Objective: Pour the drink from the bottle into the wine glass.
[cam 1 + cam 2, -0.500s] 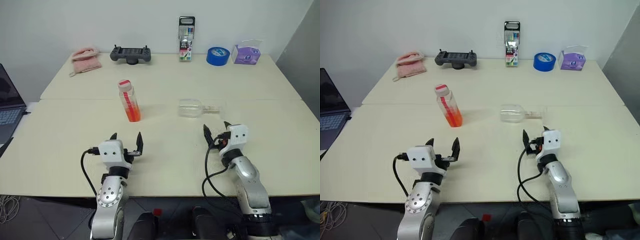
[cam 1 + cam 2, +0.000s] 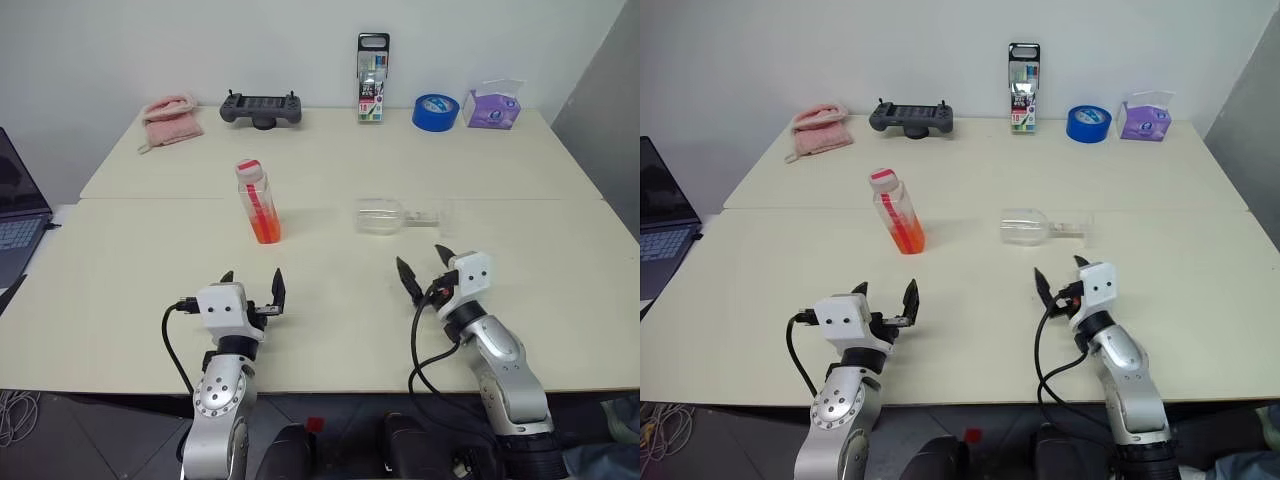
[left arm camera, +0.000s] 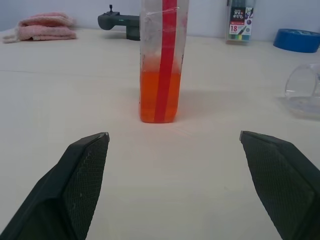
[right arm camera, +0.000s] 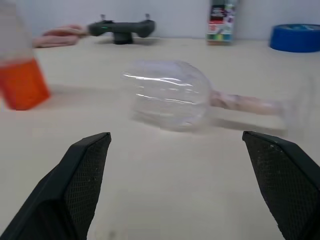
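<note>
Both arms reach forward from the near edge of the scene, low over the table surface.

Left arm: forearm runs nearly straight away from the body. The left gripper (image 2: 252,288) points toward the far side, roughly level, its two black fingers (image 3: 82,175) spread wide apart with nothing between them.

Right arm: forearm angles from the near right inward toward the centre. The right gripper (image 2: 422,270) points to the far left, roughly level, its fingers (image 4: 82,180) likewise spread wide and empty. A black cable loops beside each wrist.

The two grippers are well apart from each other, with the right one slightly farther out than the left.
</note>
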### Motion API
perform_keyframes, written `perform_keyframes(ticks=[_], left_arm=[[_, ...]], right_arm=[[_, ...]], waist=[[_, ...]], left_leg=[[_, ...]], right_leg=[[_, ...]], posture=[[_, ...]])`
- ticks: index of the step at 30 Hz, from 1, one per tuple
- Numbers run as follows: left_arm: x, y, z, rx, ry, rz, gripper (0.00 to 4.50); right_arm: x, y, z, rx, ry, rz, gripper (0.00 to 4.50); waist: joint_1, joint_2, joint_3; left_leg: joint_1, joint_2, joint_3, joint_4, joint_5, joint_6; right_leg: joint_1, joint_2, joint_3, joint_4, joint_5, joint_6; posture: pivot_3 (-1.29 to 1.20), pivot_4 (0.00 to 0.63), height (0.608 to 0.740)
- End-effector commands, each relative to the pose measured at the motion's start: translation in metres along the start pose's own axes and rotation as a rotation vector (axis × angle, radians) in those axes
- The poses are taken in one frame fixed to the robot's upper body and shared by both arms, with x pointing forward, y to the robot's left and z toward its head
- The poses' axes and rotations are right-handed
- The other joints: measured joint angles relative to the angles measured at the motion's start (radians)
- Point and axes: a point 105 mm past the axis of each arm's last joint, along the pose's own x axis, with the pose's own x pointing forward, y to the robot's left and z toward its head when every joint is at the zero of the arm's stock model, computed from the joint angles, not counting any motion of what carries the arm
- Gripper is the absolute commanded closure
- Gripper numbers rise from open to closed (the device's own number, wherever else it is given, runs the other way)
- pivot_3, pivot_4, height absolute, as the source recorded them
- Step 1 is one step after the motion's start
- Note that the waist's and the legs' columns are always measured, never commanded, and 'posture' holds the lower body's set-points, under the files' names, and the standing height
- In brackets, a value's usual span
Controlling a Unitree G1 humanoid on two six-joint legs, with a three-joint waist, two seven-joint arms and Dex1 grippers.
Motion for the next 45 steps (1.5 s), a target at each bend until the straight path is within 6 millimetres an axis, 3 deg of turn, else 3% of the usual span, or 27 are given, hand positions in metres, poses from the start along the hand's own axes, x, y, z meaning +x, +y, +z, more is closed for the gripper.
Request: perform_keyframes(ticks=[1,5,14,34,38,45], left_arm=[[0.011,0.006,0.018,0.02,-0.048,0.054,0.04],[0.02,0.003,0.024,-0.011,-0.055,0.068,0.04],[0.05,-0.009,0.042,-0.027,-0.077,0.048,0.04],[0.122,-0.01,0.077,0.069,-0.155,0.074,0.04],[0.131,-0.017,0.08,0.052,-0.169,0.063,0.04],[0.138,-0.019,0.077,0.052,-0.167,0.061,0.04]], right_arm=[[0.017,0.03,0.043,0.054,-0.078,0.245,0.0],[0.037,0.037,0.077,0.08,-0.074,0.377,0.0],[0.055,0.032,0.107,0.109,-0.037,0.491,0.0],[0.06,0.019,0.099,0.034,-0.023,0.467,0.0],[0.062,0.009,0.092,0.063,-0.026,0.405,0.0],[0.059,0.008,0.087,0.087,-0.021,0.383,0.0]], waist=[[0.0,0.0,0.0],[-0.001,0.0,0.0],[0.005,0.0,0.0],[0.003,0.0,0.0],[0.003,0.0,0.0],[0.002,0.0,0.0]], left_leg=[[0.0,0.0,0.0,0.0,0.0,0.0],[0.0,0.0,-0.001,0.0,0.0,0.0],[-0.002,-0.001,-0.004,0.001,0.0,0.0],[-0.002,-0.001,-0.003,0.001,0.0,0.0],[-0.002,-0.001,-0.003,0.001,0.0,0.0],[-0.002,-0.002,-0.005,0.001,0.0,0.0]], right_leg=[[0.0,0.0,0.0,0.0,0.0,0.0],[0.0,0.001,-0.001,0.0,0.003,-0.004],[0.001,0.0,-0.003,-0.001,0.003,-0.003],[-0.001,0.0,-0.003,-0.001,0.004,-0.002],[-0.001,-0.001,-0.002,-0.001,0.004,-0.002],[-0.001,-0.001,-0.001,-0.001,0.005,-0.001]], posture=[[0.0,0.15,0.74],[0.0,0.15,0.74],[0.0,0.15,0.74],[0.0,0.15,0.74],[0.0,0.15,0.74],[0.0,0.15,0.74]])
